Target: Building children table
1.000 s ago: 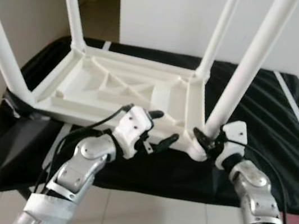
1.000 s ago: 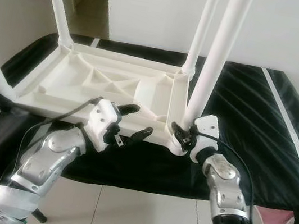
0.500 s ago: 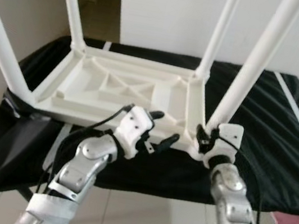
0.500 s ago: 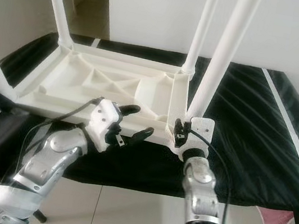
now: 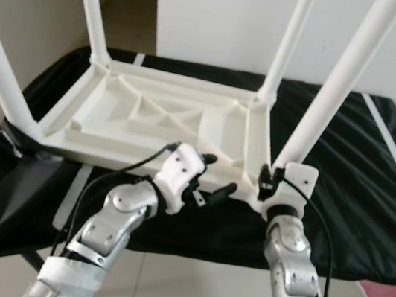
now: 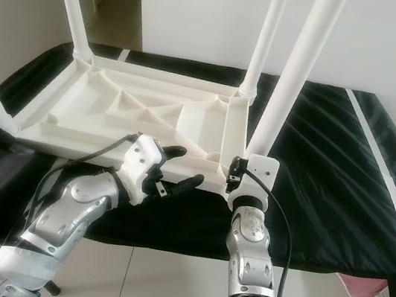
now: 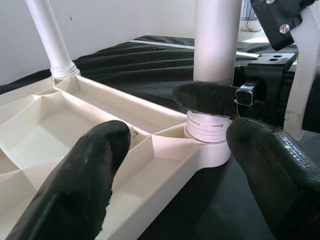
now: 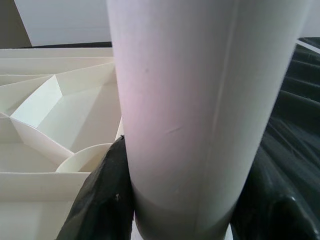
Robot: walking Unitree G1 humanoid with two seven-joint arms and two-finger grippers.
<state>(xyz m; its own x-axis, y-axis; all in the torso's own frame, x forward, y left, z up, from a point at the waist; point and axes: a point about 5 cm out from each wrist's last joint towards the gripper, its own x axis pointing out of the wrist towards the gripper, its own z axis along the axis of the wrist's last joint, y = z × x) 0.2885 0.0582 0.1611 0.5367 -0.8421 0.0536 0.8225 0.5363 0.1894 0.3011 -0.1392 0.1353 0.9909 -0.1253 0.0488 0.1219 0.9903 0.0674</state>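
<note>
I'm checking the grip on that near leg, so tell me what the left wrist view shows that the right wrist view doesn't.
Left wrist view alone: the left gripper, jaws open and empty, the leg's threaded collar in its corner socket, and a far leg.

Right wrist view alone: a close-up of the right gripper's jaws closed on either side of the near leg.

Both: the right gripper, that near leg, the upturned tabletop with its ribs, and the black cloth.

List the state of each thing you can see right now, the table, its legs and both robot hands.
Table top: upside down on the black cloth.
Legs: all four standing in their sockets.
Near-right leg: gripped at its base.
Right hand: shut on near-right leg.
Left hand: open, empty, beside the table's near edge.
</note>
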